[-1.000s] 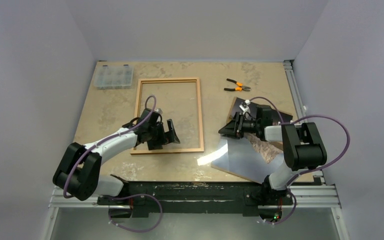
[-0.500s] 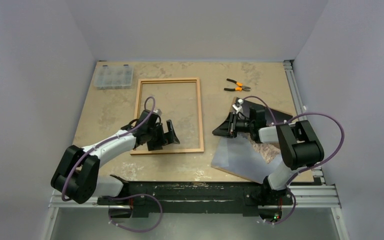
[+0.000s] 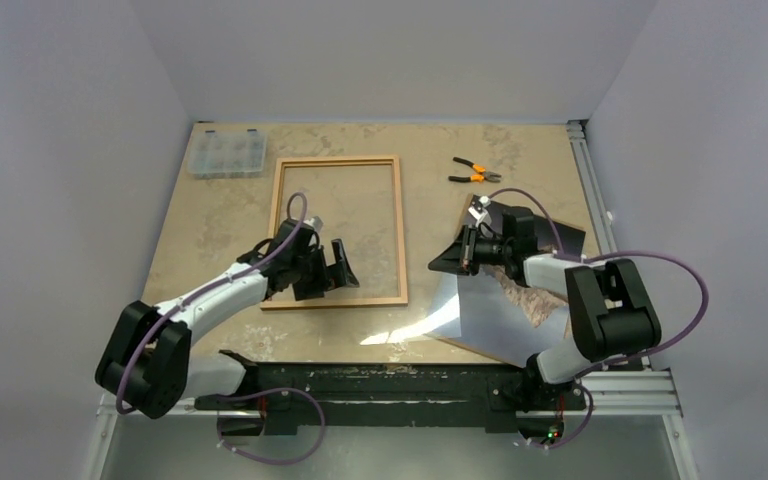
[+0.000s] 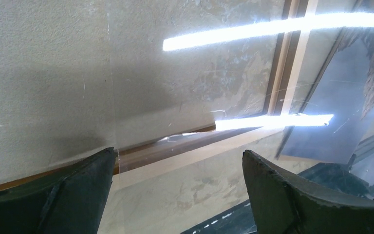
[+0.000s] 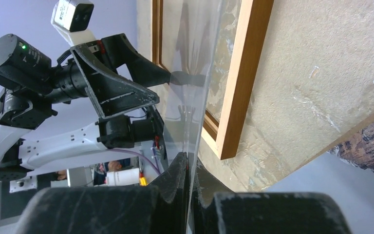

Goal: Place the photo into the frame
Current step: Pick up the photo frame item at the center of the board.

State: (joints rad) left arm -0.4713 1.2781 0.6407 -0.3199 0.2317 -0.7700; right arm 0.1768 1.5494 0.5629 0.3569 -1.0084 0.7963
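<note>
The light wooden frame (image 3: 338, 159) lies flat on the table, left of centre. The photo (image 3: 508, 322) lies face up at the near right, glossy, its rocky mountain showing in the right wrist view (image 5: 370, 146). My right gripper (image 3: 457, 258) is shut on the edge of a clear, see-through sheet (image 5: 202, 73) and holds it tilted over the frame's near right corner (image 5: 236, 112). My left gripper (image 3: 335, 268) is open over the frame's near rail (image 4: 175, 146). One of its fingers (image 4: 53, 195) sits at the clear sheet's corner.
Orange-handled pliers (image 3: 475, 172) lie at the back right. A clear parts box (image 3: 226, 153) stands at the back left. The photo's dark far part lies under the right arm. A metal rail (image 3: 590, 170) runs along the right edge.
My right gripper swung left and back with the clear sheet, then eased a little to the right. The glare along the sheet shifted. My left gripper barely moved.
</note>
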